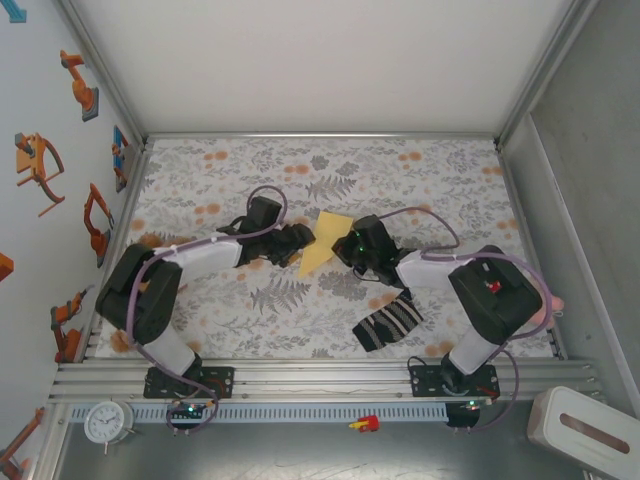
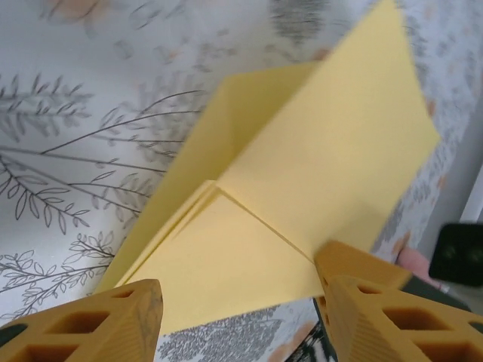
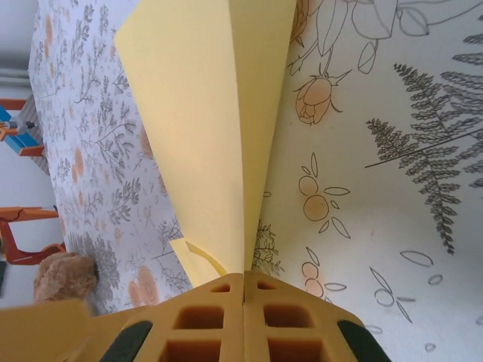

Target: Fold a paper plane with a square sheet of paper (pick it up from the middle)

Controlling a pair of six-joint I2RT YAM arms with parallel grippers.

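The paper plane (image 1: 325,240) is pale-yellow paper folded into a kite shape, with its sharp point toward the near left, and it sits mid-table between both grippers. My right gripper (image 1: 341,246) is shut on its right edge. In the right wrist view the fingers (image 3: 243,317) pinch the lengthwise crease, and the plane (image 3: 204,128) stands up from them. My left gripper (image 1: 303,239) is open at the plane's left side. In the left wrist view its fingers (image 2: 241,320) stand wide apart around the near edge of the layered paper (image 2: 302,173).
A black-and-white striped sock (image 1: 388,322) lies on the floral tablecloth (image 1: 420,180) near the right arm's base. Beyond the near rail are a small clock (image 1: 107,422) and a white box (image 1: 590,430). Frame walls bound the left, back and right.
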